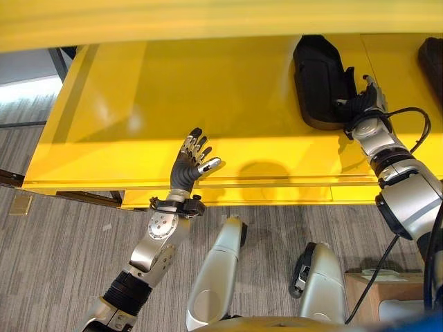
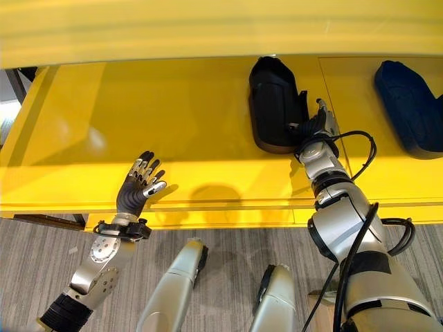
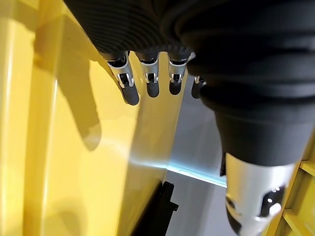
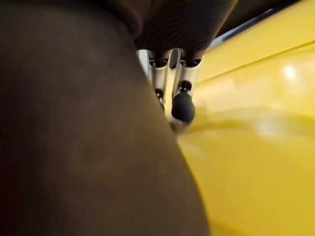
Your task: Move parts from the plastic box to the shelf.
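Observation:
A black moulded part (image 2: pixel 273 100) lies on the yellow shelf (image 1: pixel 208 90), right of its middle. My right hand (image 2: pixel 317 126) is at the part's near right edge, fingers spread open. In the right wrist view the dark part (image 4: pixel 74 147) looms close beside the fingers (image 4: pixel 182 105). My left hand (image 1: pixel 192 160) hovers over the shelf's front edge, left of centre. It is open, with straight spread fingers (image 3: pixel 150 83) and nothing in it.
A second dark part (image 2: pixel 410 107) lies on the shelf at the far right. A yellow upper board (image 1: pixel 208 21) overhangs the back of the shelf. The shelf's left half is bare. Grey carpet (image 1: pixel 62 228) lies below the front edge.

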`<state>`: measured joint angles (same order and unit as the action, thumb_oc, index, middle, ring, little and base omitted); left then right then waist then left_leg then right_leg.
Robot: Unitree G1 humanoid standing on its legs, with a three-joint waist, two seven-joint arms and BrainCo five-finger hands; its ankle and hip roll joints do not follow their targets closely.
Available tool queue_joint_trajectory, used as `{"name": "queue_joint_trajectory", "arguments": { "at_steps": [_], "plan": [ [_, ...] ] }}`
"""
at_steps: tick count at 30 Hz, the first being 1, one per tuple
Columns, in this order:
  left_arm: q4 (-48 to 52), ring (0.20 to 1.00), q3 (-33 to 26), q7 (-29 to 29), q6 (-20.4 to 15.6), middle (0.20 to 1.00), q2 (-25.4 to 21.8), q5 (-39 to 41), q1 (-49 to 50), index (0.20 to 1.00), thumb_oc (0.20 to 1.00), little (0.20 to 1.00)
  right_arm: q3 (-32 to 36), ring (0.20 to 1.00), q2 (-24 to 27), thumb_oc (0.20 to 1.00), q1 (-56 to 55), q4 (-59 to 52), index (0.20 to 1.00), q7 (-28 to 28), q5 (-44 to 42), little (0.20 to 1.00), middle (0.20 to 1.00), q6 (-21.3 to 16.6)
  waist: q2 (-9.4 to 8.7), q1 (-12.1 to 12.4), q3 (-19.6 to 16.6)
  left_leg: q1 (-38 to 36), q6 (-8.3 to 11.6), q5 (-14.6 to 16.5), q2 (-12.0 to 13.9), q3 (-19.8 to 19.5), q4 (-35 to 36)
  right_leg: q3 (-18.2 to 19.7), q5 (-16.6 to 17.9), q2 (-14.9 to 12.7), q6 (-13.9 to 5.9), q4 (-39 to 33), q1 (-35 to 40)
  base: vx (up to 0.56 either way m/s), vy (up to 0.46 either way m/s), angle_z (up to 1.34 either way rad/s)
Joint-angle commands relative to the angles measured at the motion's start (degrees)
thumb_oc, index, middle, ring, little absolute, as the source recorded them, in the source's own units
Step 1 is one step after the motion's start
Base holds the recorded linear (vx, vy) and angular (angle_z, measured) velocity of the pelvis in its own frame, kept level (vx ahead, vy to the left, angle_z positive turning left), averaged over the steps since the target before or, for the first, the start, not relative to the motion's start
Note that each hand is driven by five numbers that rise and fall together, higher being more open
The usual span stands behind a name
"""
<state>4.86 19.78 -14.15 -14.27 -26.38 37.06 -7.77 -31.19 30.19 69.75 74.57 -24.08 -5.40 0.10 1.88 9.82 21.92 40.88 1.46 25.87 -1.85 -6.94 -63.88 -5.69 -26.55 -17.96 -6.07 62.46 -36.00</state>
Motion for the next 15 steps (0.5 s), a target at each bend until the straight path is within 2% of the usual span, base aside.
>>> {"name": "queue_joint_trajectory", "arguments": {
  "at_steps": [1, 7, 15],
  "plan": [
    [1.4, 1.000, -2.7, -0.4, -3.1, 1.000, -0.8, -0.2, -0.2, 1.000, 1.000, 1.000, -0.6, 1.000, 2.1, 1.000, 4.4, -1.7, 1.000, -2.2, -0.4, 1.000, 1.000, -2.8, -0.62, 0.4, 0.3, 0.9, -2.62, -0.5, -0.5, -1.1, 2.3, 0.1, -1.8, 3.4, 5.58, 0.7, 3.4, 0.00, 0.000, 0.00],
    [1.8, 1.000, -4.6, -0.3, -3.1, 1.000, -0.9, 0.1, 1.4, 1.000, 1.000, 1.000, -1.5, 1.000, 4.5, 1.000, 4.5, -15.4, 1.000, -3.9, 2.0, 1.000, 1.000, -3.7, -1.57, -1.1, 0.2, 0.4, -2.42, -1.4, 0.2, -0.7, 3.9, 0.1, -1.0, 3.8, 5.70, -1.0, 3.2, -0.02, -0.001, -0.07],
    [2.3, 1.000, -5.7, -0.1, -3.3, 1.000, -1.2, 0.8, 2.3, 1.000, 1.000, 1.000, -0.7, 1.000, 6.0, 1.000, 3.8, -24.8, 1.000, -4.6, 4.6, 1.000, 1.000, -3.6, -2.11, -1.8, -0.1, -0.4, -2.27, -2.7, 0.7, -0.7, 6.2, 0.1, 0.1, 4.2, 5.70, -3.1, 3.5, -0.01, -0.006, -0.03]
  ]
}}
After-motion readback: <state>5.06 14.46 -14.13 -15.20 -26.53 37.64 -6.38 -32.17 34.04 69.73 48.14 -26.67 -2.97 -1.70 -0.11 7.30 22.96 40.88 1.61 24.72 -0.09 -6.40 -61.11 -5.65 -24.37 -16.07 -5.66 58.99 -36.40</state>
